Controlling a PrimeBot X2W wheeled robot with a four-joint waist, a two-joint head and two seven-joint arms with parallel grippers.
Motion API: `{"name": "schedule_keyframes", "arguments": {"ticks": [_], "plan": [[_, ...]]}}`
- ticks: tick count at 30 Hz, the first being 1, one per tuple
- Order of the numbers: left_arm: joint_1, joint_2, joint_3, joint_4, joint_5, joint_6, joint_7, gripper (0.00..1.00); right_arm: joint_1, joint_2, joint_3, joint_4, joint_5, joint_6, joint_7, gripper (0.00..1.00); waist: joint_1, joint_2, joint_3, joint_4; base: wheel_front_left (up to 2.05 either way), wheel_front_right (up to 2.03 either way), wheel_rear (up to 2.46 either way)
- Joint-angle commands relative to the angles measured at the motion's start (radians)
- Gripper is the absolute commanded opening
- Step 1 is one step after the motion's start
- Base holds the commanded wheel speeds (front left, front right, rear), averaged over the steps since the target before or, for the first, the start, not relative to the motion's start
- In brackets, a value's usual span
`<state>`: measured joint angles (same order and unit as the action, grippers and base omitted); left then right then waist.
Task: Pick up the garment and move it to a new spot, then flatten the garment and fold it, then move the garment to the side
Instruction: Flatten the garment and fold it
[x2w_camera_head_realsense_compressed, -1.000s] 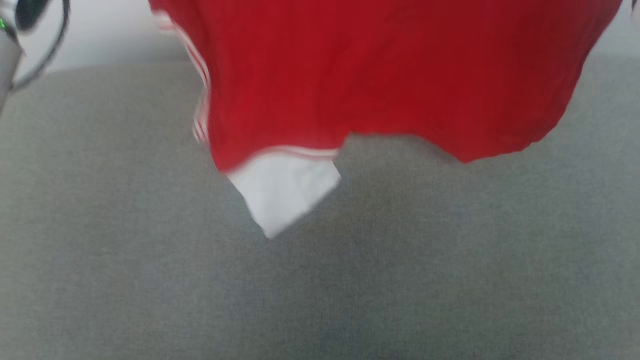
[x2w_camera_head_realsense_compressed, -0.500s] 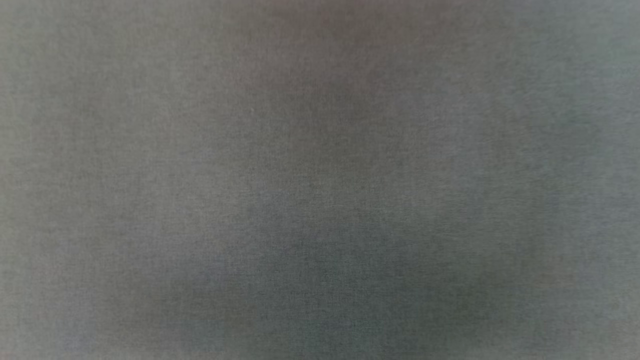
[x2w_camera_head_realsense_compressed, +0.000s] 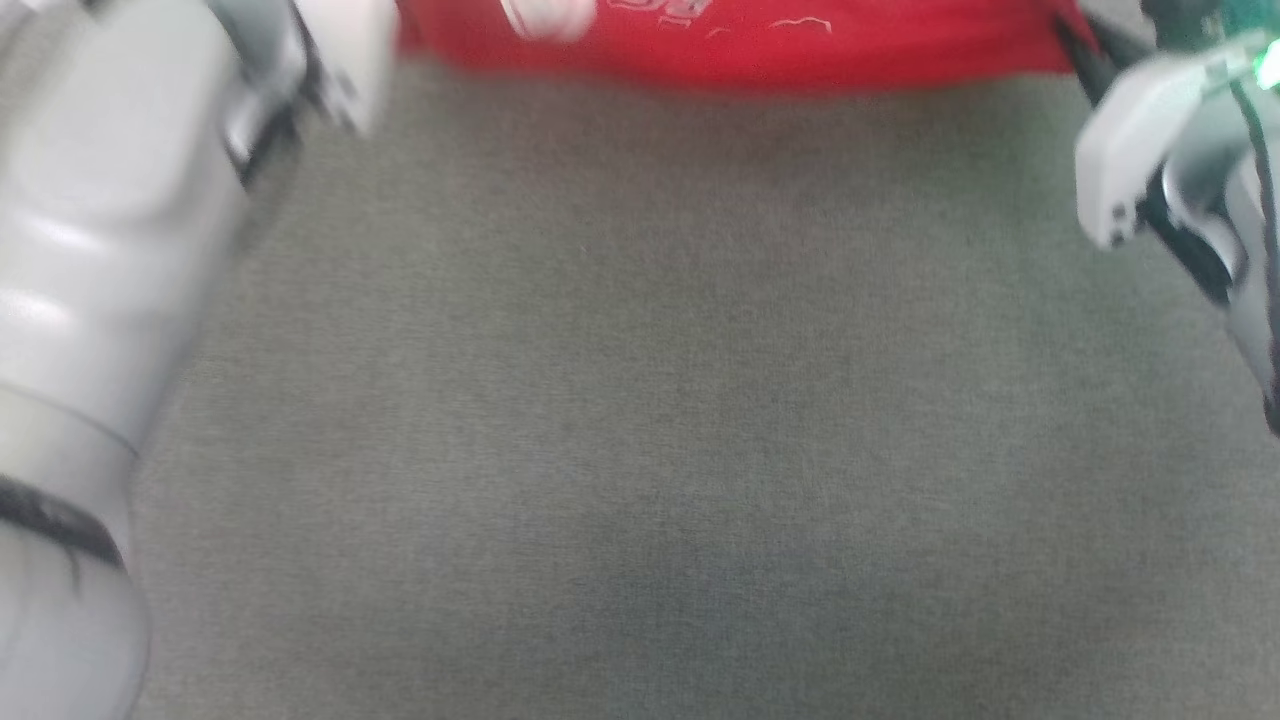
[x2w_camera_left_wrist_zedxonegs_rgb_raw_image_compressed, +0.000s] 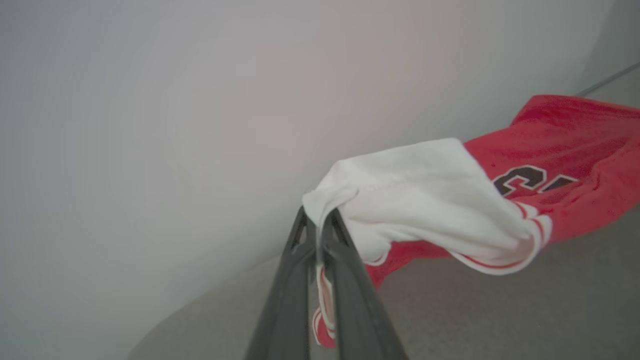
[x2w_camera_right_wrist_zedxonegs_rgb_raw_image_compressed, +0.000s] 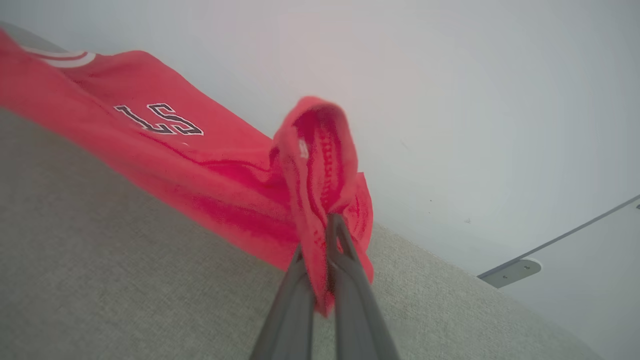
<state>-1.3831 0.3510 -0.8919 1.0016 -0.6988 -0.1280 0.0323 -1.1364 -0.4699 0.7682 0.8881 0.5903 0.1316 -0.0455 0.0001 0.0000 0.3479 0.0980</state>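
Left wrist view: the left gripper (x2w_camera_left_wrist_zedxonegs_rgb_raw_image_compressed: 316, 222) has its two long dark fingers pressed together on a bunched fold of the white sleeve (x2w_camera_left_wrist_zedxonegs_rgb_raw_image_compressed: 425, 190), with only thin cloth between them. The sleeve is smooth jersey with a stitched hem, and striped trim (x2w_camera_left_wrist_zedxonegs_rgb_raw_image_compressed: 530, 245) in red and white curls along its lower edge. From there the garment (x2w_camera_left_wrist_zedxonegs_rgb_raw_image_compressed: 580, 140) runs off to the right as a sagging red band, hanging above the grey woven surface (x2w_camera_left_wrist_zedxonegs_rgb_raw_image_compressed: 500, 310). Outlined lettering (x2w_camera_left_wrist_zedxonegs_rgb_raw_image_compressed: 520, 180) shows partly on the red. Behind it stands a plain pale wall (x2w_camera_left_wrist_zedxonegs_rgb_raw_image_compressed: 150, 125).

In the right wrist view the right gripper (x2w_camera_right_wrist_zedxonegs_rgb_raw_image_compressed: 320, 240) is likewise clamped tight, its tapered fingers buried in a gathered red edge. That edge puckers into a rounded loop above the tips, and its seam stitching faces the camera. The red cloth stretches away to the left, slightly slack. A thin grey bracket (x2w_camera_right_wrist_zedxonegs_rgb_raw_image_compressed: 510, 272) is fixed to the wall at the right.

The head view is blurred. It shows the shirt as a red strip along the top edge, spanning from the glossy pale left forearm (x2w_camera_head_realsense_compressed: 100, 250) to the right arm's pale wrist housing (x2w_camera_head_realsense_compressed: 1150, 150). The far hem may be touching the fabric below, but the blur makes that hard to judge.
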Motion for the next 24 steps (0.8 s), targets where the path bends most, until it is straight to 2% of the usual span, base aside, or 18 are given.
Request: {"name": "schedule_keyframes", "arguments": {"ticks": [1, 8, 10, 13, 19, 24], "plan": [[0.020, 0.005, -0.006, -0.010, -0.012, -0.001, 0.011, 0.00, 0.023, -0.007, 0.006, -0.010, 0.019, -0.002, 0.008, 0.00, -0.0001, 0.0000, -0.032, 0.022, 0.00, 0.00, 0.00], [0.283, 0.126, -0.060, -0.264, -0.181, -0.002, 0.234, 0.00, 0.231, -0.172, 0.126, -0.252, 0.206, -0.002, 0.080, 0.00, -0.0001, 0.0000, -0.104, 0.046, 0.00, 0.00, 0.00], [0.357, 0.160, -0.061, -0.350, -0.222, 0.017, 0.290, 0.00, 0.284, -0.214, 0.148, -0.316, 0.244, -0.002, 0.089, 0.00, -0.0001, 0.0000, -0.117, 0.049, 0.00, 0.00, 0.00], [0.476, 0.223, -0.076, -0.509, -0.263, 0.073, 0.370, 0.00, 0.364, -0.267, 0.178, -0.399, 0.299, -0.002, 0.096, 0.00, -0.0001, 0.0000, -0.132, 0.052, 0.00, 0.00, 0.00], [0.689, 0.351, -0.092, -0.858, -0.328, 0.245, 0.465, 0.00, 0.494, -0.375, 0.232, -0.545, 0.389, -0.002, 0.114, 0.00, -0.0001, 0.0000, -0.145, 0.057, 0.00, 0.00, 0.00], [0.822, 0.444, -0.103, -1.067, -0.361, 0.370, 0.507, 0.00, 0.580, -0.451, 0.266, -0.635, 0.434, -0.002, 0.106, 0.00, -0.0001, 0.0000, -0.145, 0.057, 0.00, 0.00, 0.00]]}}
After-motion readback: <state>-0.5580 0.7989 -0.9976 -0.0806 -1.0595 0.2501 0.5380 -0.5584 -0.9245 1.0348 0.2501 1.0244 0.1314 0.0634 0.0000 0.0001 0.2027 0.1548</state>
